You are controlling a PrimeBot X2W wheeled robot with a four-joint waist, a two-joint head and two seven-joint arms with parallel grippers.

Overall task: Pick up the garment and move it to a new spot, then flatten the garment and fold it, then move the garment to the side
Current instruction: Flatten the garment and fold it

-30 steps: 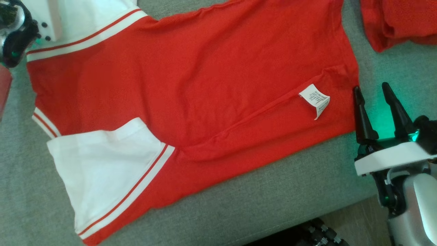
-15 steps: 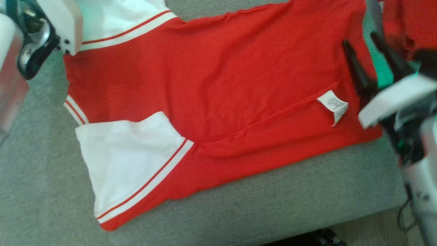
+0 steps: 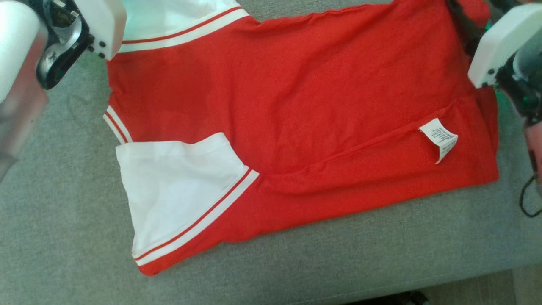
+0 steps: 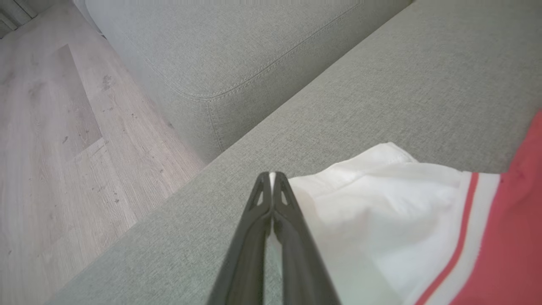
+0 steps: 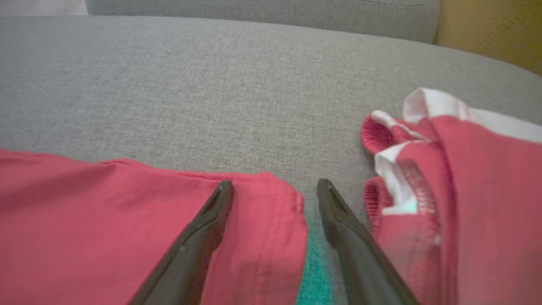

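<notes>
Left pincer (image 4: 272,175) is pinching the garment's (image 3: 305,101) white sleeve; right pincer (image 5: 275,184) is gaping wide astride its hem.

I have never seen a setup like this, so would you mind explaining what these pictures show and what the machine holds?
It is a wheeled robot with two arms, each ending in a gripper with two long dark fingers. The wide picture comes from a camera on its head, looking down at a grey sofa cushion. On it lies the garment, a red jersey with white panels and a white care label. The other two pictures come from cameras on the wrists, looking along the fingers. The left gripper is shut, and a sliver of white between its tips suggests it pinches the white panel's edge. The right gripper is open and holds nothing; one finger is above the jersey's corner, the other over bare cushion beside a smaller bunched red piece.
</notes>
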